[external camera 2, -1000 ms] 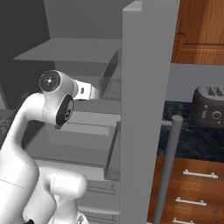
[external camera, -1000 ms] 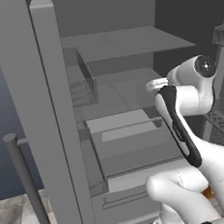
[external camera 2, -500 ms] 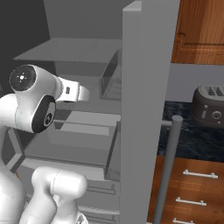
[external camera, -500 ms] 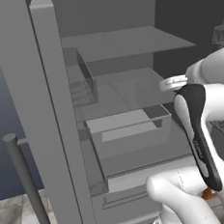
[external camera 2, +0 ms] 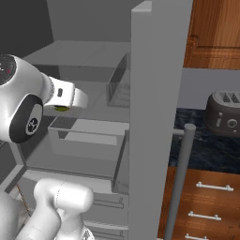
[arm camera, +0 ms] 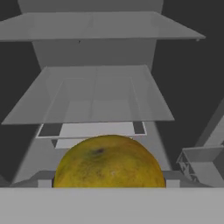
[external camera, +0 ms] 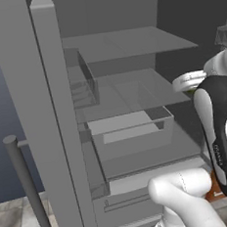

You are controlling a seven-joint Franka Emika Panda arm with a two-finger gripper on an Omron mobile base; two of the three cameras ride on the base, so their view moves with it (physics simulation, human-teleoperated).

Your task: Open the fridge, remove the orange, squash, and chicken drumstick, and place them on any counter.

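The fridge (external camera: 52, 116) stands open, both doors swung wide, and its grey shelves (arm camera: 96, 100) and clear bins are bare. In the hand view the orange (arm camera: 109, 162) sits close up at the bottom centre, yellow-orange with a dark speck. From the right base view a sliver of the orange (external camera 2: 61, 108) peeks out under the white hand, held in the air in front of the shelves. My gripper (external camera: 187, 86) is shut on the orange; its fingertips are hidden. The squash and the chicken drumstick are out of view. The black counter (external camera 2: 206, 150) lies to the right of the fridge.
The right fridge door (external camera 2: 154, 117) with its bar handle (external camera 2: 180, 187) stands between my arm and the counter. A dark toaster (external camera 2: 224, 119) sits on that counter, above wooden drawers (external camera 2: 206, 206). The left door's handle (external camera: 27, 187) juts out at the lower left.
The arm has drawn back out of the fridge, away from the shelves, with the orange carried along in the gripper. The fridge and its doors have stayed still.
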